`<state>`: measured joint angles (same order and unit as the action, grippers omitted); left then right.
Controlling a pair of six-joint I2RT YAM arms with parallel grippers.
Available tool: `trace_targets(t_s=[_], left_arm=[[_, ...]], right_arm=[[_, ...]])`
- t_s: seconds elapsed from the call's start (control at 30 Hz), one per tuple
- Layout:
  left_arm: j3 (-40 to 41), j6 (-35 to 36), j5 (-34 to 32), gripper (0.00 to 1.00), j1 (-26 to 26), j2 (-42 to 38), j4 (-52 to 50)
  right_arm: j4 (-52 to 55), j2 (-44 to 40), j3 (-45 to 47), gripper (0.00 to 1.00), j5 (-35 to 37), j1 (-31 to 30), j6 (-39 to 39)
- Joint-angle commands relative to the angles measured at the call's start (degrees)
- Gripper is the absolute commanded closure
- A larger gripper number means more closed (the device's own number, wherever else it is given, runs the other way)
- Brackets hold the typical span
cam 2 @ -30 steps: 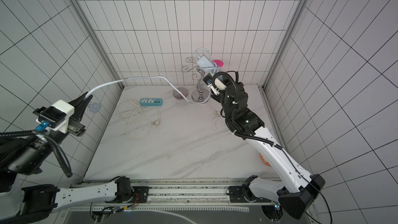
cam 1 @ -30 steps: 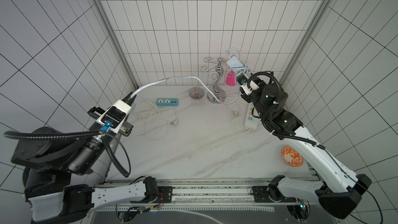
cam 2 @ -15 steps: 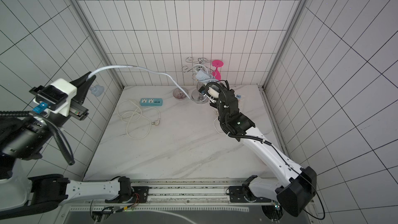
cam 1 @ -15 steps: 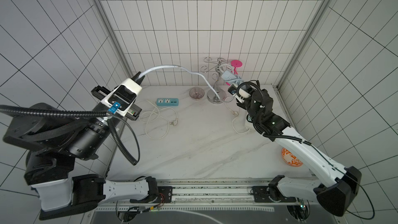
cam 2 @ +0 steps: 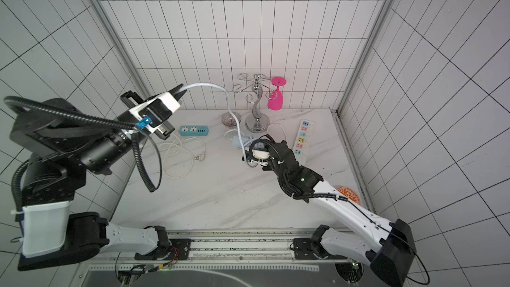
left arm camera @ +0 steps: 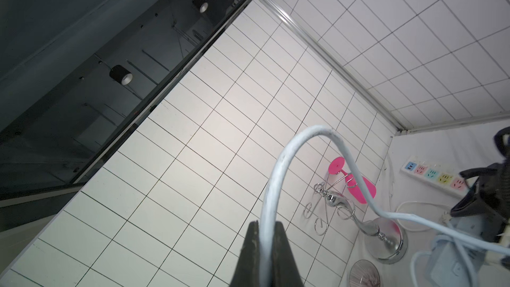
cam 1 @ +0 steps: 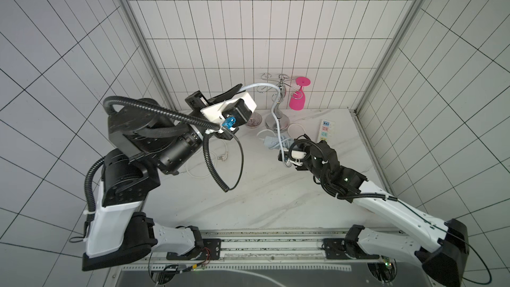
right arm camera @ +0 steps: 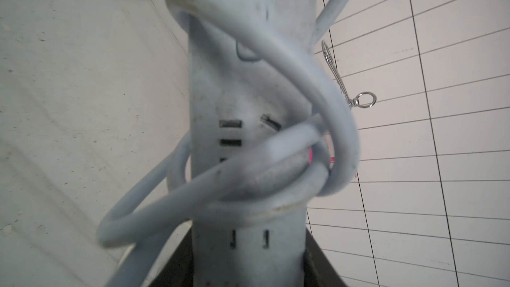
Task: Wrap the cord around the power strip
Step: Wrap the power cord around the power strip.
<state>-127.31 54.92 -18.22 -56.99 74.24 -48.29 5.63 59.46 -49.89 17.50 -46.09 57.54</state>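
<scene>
The left gripper (left arm camera: 265,225) is clamped shut on the cord (left arm camera: 278,167), pinched between the two dark fingers (left arm camera: 248,258) in the left wrist view, and it's held high above the counter (cam 2: 220,194) near the middle. From there the cord is arched up and over, dropped down past the rack (cam 2: 257,127), and run to the power strip (cam 1: 271,142). The right gripper (right arm camera: 248,244) is closed on one end of the power strip, which is pointed away from it toward the rack; whether the far end is touching the counter can't be told. In the right wrist view a few loops of cord are wound round the power strip's middle, crossed over each other and kinda loose, with some of the dark sockets covered and one loop left sagging off the side. The power strip and right gripper are found toward the back right of the counter, just in front of the rack's base. A pink glass (cam 2: 275,100) is hung upside down on the rack, and a small bowl (cam 2: 226,120) is sat beside its base. A white strip (cam 2: 302,139) with coloured sockets is laid beside the right arm's wrist, a teal strip (cam 2: 194,130) is parked on the left with a white cord (cam 2: 176,161) piled in front of it, and an orange disc (cam 2: 348,194) is partly hidden by the right arm.
</scene>
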Motion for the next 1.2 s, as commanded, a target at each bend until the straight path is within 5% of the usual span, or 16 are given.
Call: trace_targets(t_s=[0.0,0.3,0.53,0.87,1.17], left_arm=[[0.55,-5.22,16.34,1.0,8.37,-0.02,3.03],[2.8,-12.52,43.28,1.0,19.96,2.59,4.56],[15.43,-14.35,61.06,1.0,24.07,-6.69,10.09],[24.42,-13.66,61.94,1.0,24.58,-18.47,9.46],[17.09,-10.72,59.59,1.0,24.63,-11.89,6.78]], right_arm=[[-2.87,-7.92,5.36,1.0,-2.66,-2.89,-0.14],[0.17,-20.06,8.42,1.0,-1.72,-5.77,-3.36],[-3.0,-20.75,7.45,1.0,-1.56,-1.63,-5.42],[-4.45,-18.14,2.51,1.0,-1.96,2.53,-8.21],[-1.9,-17.21,2.1,1.0,-7.16,2.61,-8.03]])
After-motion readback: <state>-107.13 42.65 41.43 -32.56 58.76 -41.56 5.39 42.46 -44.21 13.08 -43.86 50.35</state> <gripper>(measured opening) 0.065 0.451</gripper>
